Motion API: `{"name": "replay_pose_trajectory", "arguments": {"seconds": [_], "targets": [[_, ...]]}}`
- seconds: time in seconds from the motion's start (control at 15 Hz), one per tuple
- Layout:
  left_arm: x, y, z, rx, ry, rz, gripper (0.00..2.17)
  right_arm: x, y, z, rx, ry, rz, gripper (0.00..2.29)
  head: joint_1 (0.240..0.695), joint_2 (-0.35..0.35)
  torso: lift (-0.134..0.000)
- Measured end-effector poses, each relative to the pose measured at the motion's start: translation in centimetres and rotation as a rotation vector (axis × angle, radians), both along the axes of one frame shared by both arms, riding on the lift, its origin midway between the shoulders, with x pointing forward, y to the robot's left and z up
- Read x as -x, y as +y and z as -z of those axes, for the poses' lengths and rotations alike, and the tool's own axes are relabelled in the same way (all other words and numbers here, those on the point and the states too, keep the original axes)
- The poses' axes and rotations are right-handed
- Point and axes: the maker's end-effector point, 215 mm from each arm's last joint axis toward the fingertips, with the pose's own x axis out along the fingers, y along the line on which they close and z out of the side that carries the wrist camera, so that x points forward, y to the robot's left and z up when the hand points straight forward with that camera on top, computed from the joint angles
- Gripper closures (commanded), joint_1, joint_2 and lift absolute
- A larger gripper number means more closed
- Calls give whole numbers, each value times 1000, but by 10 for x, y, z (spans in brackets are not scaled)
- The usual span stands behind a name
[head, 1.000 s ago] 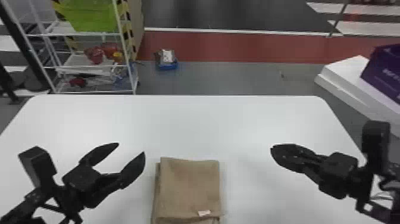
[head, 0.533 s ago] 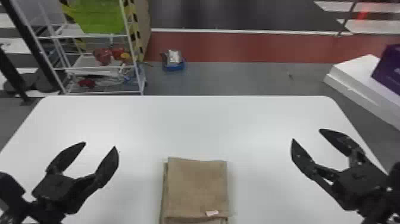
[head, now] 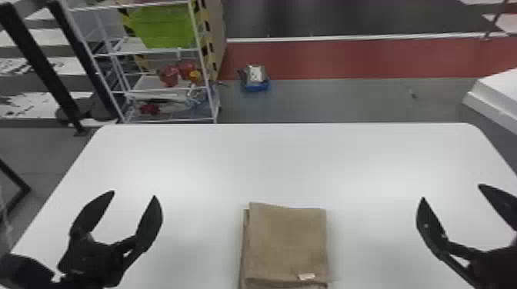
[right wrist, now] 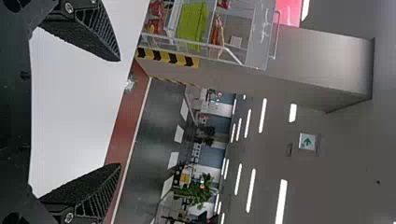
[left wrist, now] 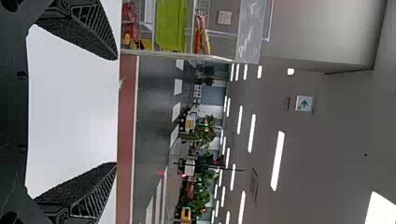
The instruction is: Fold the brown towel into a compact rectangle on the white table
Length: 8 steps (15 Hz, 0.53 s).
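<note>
In the head view, the brown towel [head: 286,242] lies flat on the near part of the white table [head: 307,165], between the two arms. It is folded into a neat block, and a little white tag [head: 306,276] sits near its close end. A thin bit of an under layer peeks out along its left side. The left gripper [head: 134,193] is wide open on one side, and the right gripper [head: 451,191] is wide open on the other. Neither touches the towel.

I think the folding is just about done, so the step now is to leave the towel be. The arms should go up and out slowly, so no finger bumps a corner. If that side needs tidying, a soft push is best, as a hard one could wrinkle the top.

In the left wrist view, the fingers are spread with nothing between them but air.

In the right wrist view, that gripper is spread and empty too.
</note>
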Motion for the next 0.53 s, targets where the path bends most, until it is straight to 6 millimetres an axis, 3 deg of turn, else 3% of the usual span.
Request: {"name": "replay_pose_trajectory", "arguments": {"seconds": [0.27, 0.53], "targets": [[4, -11, 28, -13, 94, 34, 80, -6, 2, 18, -61, 50, 71, 90, 695, 69, -123], [8, -18, 29, -18, 104, 47, 80, -10, 29, 29, -77, 98, 51, 90, 695, 93, -123]]}}
